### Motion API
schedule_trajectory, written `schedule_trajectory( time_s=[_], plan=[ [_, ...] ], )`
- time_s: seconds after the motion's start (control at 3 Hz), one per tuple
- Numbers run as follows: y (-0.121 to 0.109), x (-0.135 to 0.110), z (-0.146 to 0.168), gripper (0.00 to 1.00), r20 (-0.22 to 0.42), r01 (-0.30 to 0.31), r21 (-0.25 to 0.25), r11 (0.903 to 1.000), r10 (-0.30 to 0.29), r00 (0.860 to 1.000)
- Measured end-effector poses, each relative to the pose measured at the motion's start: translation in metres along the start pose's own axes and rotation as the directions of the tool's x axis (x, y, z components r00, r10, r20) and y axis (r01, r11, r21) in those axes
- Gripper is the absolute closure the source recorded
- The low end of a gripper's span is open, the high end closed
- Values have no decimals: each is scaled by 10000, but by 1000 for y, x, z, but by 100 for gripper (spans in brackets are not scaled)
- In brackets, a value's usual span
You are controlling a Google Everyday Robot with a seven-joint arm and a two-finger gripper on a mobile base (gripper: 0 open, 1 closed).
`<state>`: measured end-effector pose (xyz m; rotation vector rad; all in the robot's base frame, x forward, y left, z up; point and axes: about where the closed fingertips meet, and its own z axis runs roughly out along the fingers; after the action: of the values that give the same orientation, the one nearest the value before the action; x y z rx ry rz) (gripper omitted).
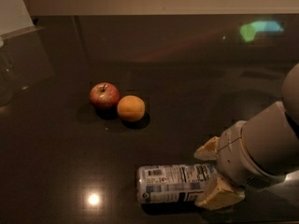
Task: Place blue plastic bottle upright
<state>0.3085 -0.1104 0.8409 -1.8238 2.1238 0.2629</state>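
The blue plastic bottle [175, 183] lies on its side near the front of the dark table [187, 78], with its printed label facing up and its right end hidden by the gripper. My gripper [211, 174] reaches in from the right and straddles that right end. One pale finger [208, 149] is just above the bottle and the other [217, 196] is at its lower edge. The jaws stand apart around the bottle, with a small gap still showing at the upper finger.
A red apple [104, 95] and an orange [131, 108] sit side by side at the table's middle left, well away from the bottle. A pale board [14, 10] leans at the back left corner. A bright light spot [94, 199] reflects left of the bottle.
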Motion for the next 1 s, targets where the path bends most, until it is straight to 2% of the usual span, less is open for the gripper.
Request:
schedule_trajectory(
  time_s=[0.33, 0.67, 1.0],
  plan=[
    [0, -5, -8, 63, 99, 136, -16, 9999, -136, 9999],
    [-14, -18, -36, 87, 134, 659, 573, 9962, -667, 9977],
    [-43, -38, -68, 100, -290, 1756, 1562, 9720, -1732, 9845]
  ],
)
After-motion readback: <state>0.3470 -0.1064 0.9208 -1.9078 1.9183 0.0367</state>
